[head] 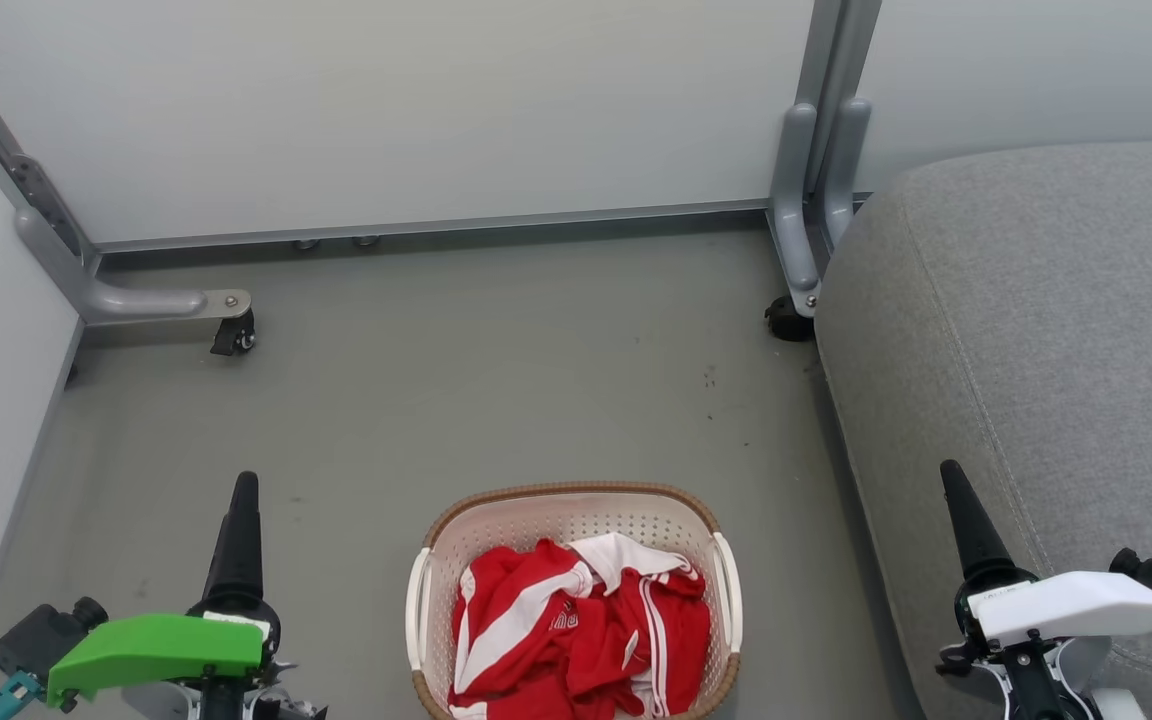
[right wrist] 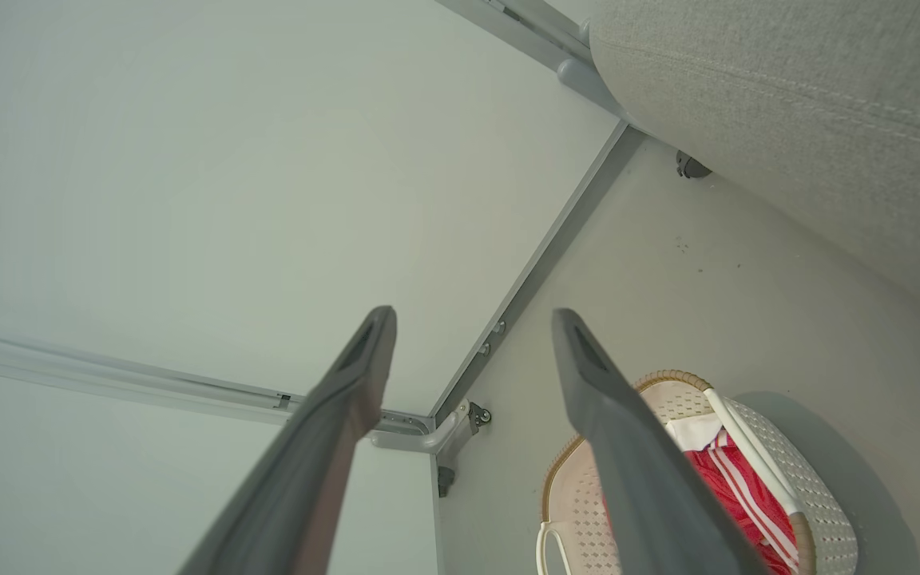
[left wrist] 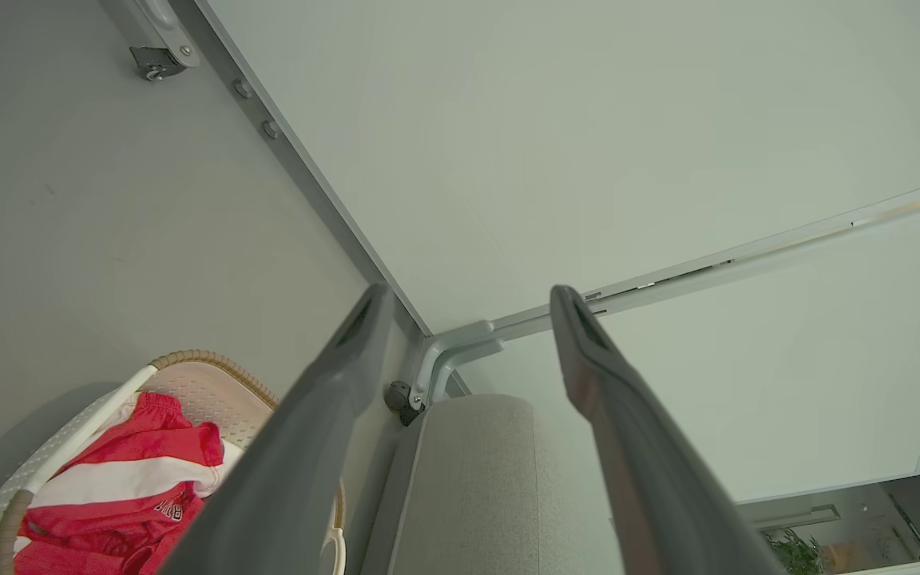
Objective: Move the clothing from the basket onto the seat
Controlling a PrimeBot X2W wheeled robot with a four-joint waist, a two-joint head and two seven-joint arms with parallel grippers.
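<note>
Clothing: red garments with white stripes, crumpled in a heap inside the basket.
Basket: cream perforated plastic tub with brown woven-look rim, standing on the grey floor between the two grippers.
Seat: large grey fabric cushion, on the robot's right, near the basket but apart from it.
Left gripper: jaws spread wide, holding nothing, left of the basket.
Right gripper: jaws spread wide, holding nothing, over the cushion's left edge.

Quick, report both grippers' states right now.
Left gripper: open, holding nothing.
Right gripper: open, holding nothing.
</note>
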